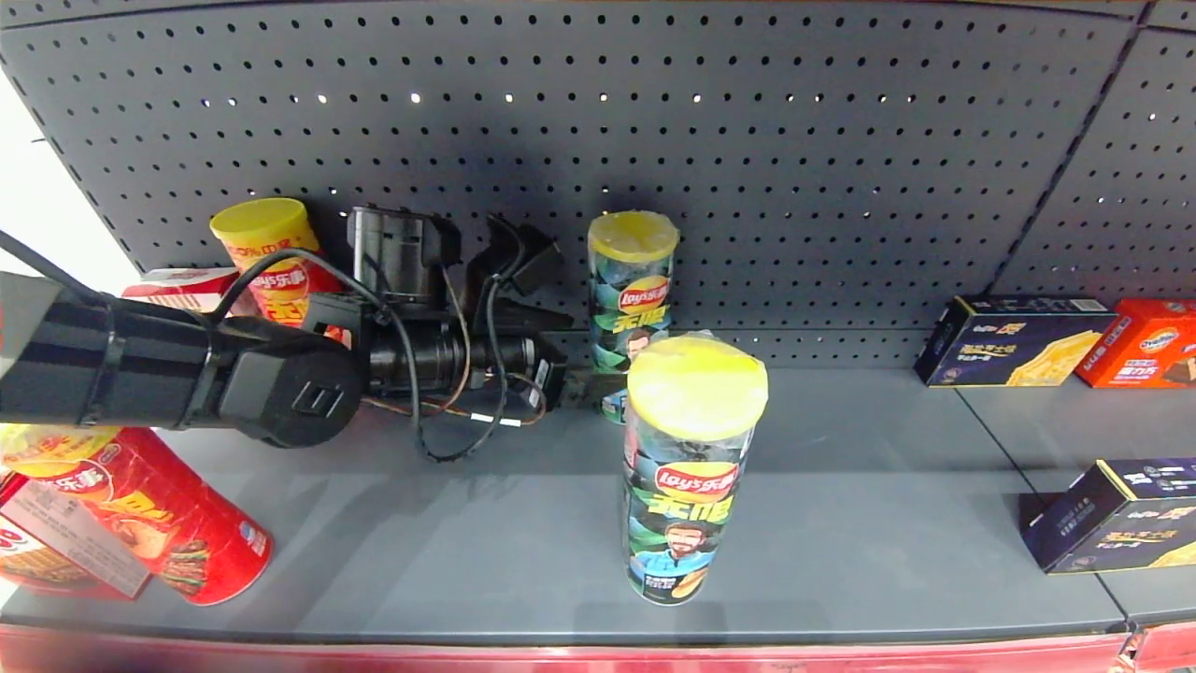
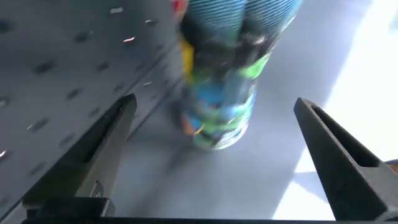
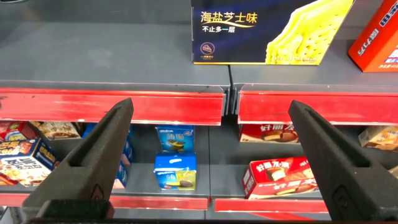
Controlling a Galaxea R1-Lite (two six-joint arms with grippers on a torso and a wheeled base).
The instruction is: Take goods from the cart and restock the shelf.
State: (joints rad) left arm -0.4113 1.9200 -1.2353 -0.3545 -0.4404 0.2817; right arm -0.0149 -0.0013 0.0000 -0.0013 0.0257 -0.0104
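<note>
Two green-and-blue chip cans with yellow lids stand on the grey shelf (image 1: pixel 888 523). One can (image 1: pixel 690 467) is near the front edge. The other can (image 1: pixel 633 285) stands at the back against the pegboard. My left arm lies across the shelf from the left, and my left gripper (image 1: pixel 598 385) is low beside the back can's base. In the left wrist view that back can (image 2: pixel 219 121) stands upright just beyond my left gripper (image 2: pixel 214 103), whose fingers are spread wide and do not touch it. My right gripper (image 3: pixel 210 104) is open and holds nothing, facing a shelf front.
A red can (image 1: pixel 140 523) stands at the front left, and another red can (image 1: pixel 273 257) stands at the back left. Dark blue boxes (image 1: pixel 1014 341) (image 1: pixel 1112 514) and an orange box (image 1: pixel 1145 341) sit on the right. Lower shelves (image 3: pixel 174 171) hold boxed goods.
</note>
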